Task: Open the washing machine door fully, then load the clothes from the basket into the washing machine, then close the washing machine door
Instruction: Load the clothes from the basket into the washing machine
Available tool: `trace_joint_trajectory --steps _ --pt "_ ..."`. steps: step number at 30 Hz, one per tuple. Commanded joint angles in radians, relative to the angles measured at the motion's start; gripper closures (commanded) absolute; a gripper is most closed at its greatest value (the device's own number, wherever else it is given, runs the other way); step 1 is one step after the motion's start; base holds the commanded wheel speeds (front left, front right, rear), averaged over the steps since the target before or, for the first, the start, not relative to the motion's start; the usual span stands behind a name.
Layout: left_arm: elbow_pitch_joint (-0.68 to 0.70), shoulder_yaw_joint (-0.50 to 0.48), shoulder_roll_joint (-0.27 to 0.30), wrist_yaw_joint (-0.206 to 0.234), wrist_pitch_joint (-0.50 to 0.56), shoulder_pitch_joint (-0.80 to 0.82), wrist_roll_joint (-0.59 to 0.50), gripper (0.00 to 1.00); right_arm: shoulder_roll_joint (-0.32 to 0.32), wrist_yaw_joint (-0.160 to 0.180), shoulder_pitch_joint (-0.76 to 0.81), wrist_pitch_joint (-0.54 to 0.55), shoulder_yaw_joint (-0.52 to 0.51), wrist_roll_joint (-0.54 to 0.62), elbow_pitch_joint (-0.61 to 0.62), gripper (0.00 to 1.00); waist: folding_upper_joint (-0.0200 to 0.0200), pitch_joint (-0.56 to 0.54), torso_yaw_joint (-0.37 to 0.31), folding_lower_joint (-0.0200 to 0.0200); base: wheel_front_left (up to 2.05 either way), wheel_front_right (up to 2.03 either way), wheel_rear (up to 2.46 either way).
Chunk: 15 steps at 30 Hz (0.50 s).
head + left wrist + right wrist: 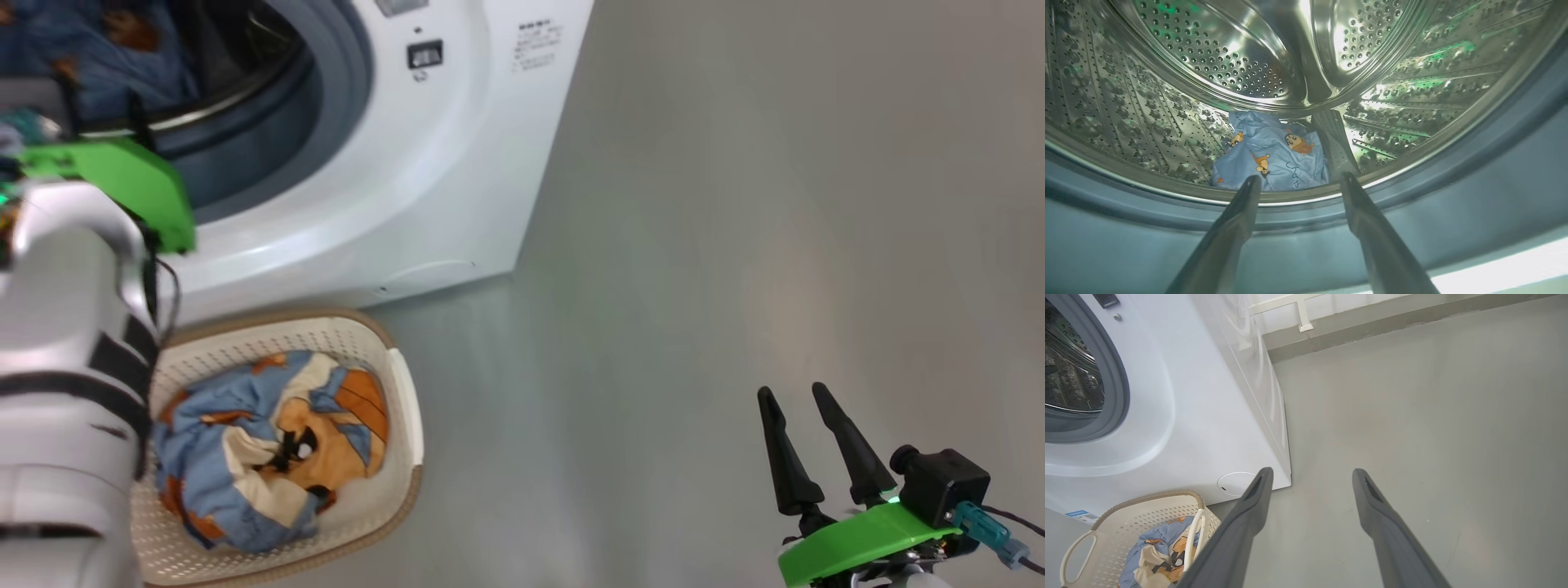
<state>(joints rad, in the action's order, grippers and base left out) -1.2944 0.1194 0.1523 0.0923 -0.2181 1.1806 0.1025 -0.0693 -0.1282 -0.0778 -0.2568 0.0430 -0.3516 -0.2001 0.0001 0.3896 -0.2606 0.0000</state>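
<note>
The white washing machine (424, 163) stands with its mouth uncovered; its door is out of view. My left arm's green wrist (122, 175) is at the grey rubber ring (1494, 163). My left gripper (1300, 177) is open at the steel drum's (1208, 53) lip with nothing between its fingers. A piece of the light-blue bear-print clothes (1274, 159) lies at the drum's bottom, just beyond the fingertips. More clothes (245, 425) fill the cream basket (404, 392) on the floor before the machine. My right gripper (804, 400) hangs open and empty over bare floor, right of the basket (1126, 522).
Grey floor (735, 245) stretches right of the machine. In the right wrist view a low wall base (1392, 322) runs behind it, and a blue sticker (1081, 515) marks the machine's lower corner beside the basket handle (1073, 551).
</note>
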Motion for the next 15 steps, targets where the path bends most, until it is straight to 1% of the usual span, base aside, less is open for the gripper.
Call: trace_joint_trajectory --steps 1,8,9,15 --pt "0.017 -0.006 0.019 -0.013 -0.019 -0.031 0.013 0.0 -0.015 -0.003 0.023 -0.005 0.012 0.012 0.017 0.0 -0.0001 -0.075 0.059 0.0 0.0 0.0 0.0" --pt "0.054 -0.006 -0.03 -0.031 -0.04 -0.128 0.039 0.0 -0.017 -0.003 0.039 -0.005 -0.013 0.032 0.03 0.0 -0.0001 -0.127 0.109 0.0 0.0 0.0 0.0" --pt "0.054 -0.006 -0.03 -0.031 -0.04 -0.128 0.039 0.0 -0.017 -0.003 0.039 -0.005 -0.013 0.032 0.03 0.0 -0.0001 -0.127 0.109 0.0 0.0 0.0 0.0" --pt "0.145 0.001 -0.059 -0.041 -0.043 -0.218 0.051 0.0 -0.028 -0.003 0.037 -0.005 -0.03 0.044 0.044 0.0 -0.0001 -0.143 0.153 0.0 0.0 0.0 0.0"
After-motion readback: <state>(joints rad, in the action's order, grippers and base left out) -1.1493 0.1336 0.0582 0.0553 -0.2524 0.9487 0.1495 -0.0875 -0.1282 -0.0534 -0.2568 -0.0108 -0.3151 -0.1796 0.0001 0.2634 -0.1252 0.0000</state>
